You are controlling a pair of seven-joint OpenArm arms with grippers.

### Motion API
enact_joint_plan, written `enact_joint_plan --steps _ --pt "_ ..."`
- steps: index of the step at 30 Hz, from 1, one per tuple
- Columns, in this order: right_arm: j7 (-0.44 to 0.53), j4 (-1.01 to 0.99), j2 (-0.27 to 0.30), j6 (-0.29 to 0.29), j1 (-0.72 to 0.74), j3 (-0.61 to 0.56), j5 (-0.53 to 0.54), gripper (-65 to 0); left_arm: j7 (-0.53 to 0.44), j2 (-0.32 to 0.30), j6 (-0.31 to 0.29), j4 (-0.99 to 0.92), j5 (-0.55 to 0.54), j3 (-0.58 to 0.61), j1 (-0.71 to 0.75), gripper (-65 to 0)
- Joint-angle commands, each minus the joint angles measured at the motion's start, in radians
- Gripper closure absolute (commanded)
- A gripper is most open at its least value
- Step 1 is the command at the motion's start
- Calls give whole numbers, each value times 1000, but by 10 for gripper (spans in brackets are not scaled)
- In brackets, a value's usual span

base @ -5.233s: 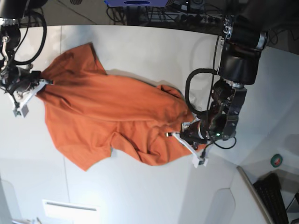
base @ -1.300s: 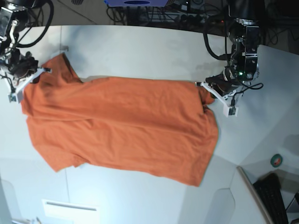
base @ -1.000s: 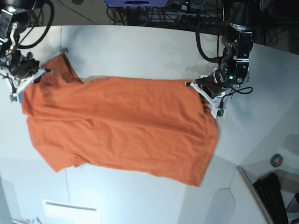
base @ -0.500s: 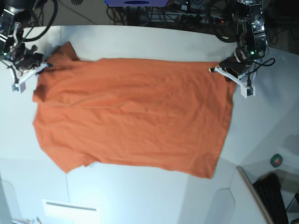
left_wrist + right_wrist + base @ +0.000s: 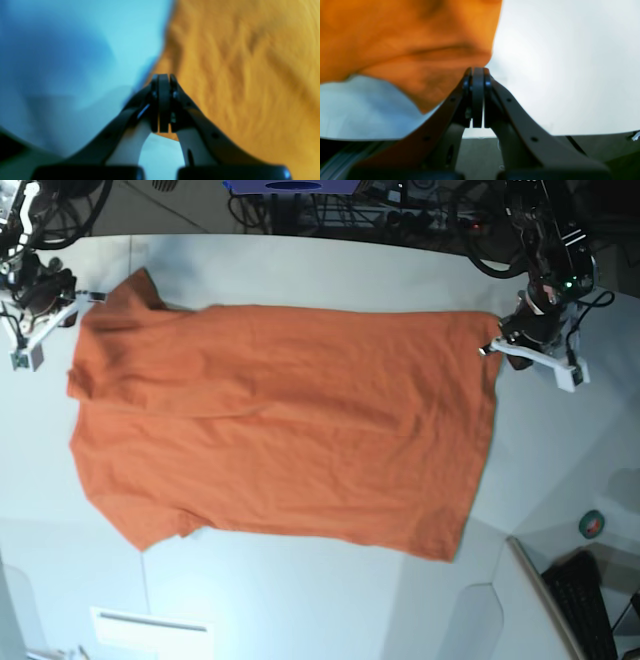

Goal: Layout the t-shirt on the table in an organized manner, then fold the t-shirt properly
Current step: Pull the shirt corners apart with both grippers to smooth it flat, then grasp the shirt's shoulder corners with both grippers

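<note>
The orange t-shirt [image 5: 280, 425] lies spread nearly flat on the white counter [image 5: 300, 270], its long axis running across the base view from left to right. The shoulder and sleeve end points toward that view's left, where one short sleeve juts up at the far corner and another sticks out at the lower left; the straight hem forms the right-hand edge, slanting slightly down and inward. The cloth carries only shallow wrinkles, mostly along its length. The left end effector [image 5: 503, 344] sits at the hem's upper corner on the base view's right, its jaws pressed together on nothing, just over the t-shirt's edge; in the left wrist view [image 5: 161, 80] the closed tips meet right at the orange edge, with fabric to one side and bare counter to the other. The right end effector [image 5: 82, 298] is at the opposite upper corner by the sleeve, likewise shut and empty, just off the t-shirt; its wrist view [image 5: 477, 71] shows the tips closed at the cloth's border, the fabric hanging blurred above them.
</note>
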Motion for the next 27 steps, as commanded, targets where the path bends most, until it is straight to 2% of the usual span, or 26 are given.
enact_joint_plan --steps 1,5,7,8,11,13,15,16,17,21,25,27 --pt "14 19 6 1 5 10 2 0 -14 -10 0 20 -60 -36 13 0" --pt "14 22 -77 4 21 62 2 0 -14 -27 0 8 -265 -91 62 0" --pt "14 22 -115 53 33 107 2 0 -14 -42 -2 -12 -305 -84 79 0" --pt "14 22 -132 93 36 127 2 0 -14 -47 -7 -28 -313 -79 83 -28" --pt "6 22 -169 234 47 180 2 0 -14 -53 -68 -86 -321 -85 86 -270" --pt "5 22 -173 304 48 211 2 -165 -14 -53 -76 -132 -321 -88 86 -429" --pt "5 20 -173 342 48 232 2 -308 -14 -53 -77 -158 -321 -88 86 -525" --pt "5 20 -173 357 48 246 2 -362 -14 -51 -77 -170 -322 -88 86 -548" --pt "5 20 -173 369 48 257 2 -387 -14 -50 -77 -183 -322 -84 83 -553" --pt "11 2 -175 369 56 323 2 -372 -14 -45 -77 -229 -322 -79 54 -555" --pt "5 -121 -178 369 107 435 2 -372 -14 -45 -77 -273 -322 -78 14 -555" --pt "5 -193 -173 369 120 441 2 -374 -14 -48 -77 -286 -322 -58 0 -555"
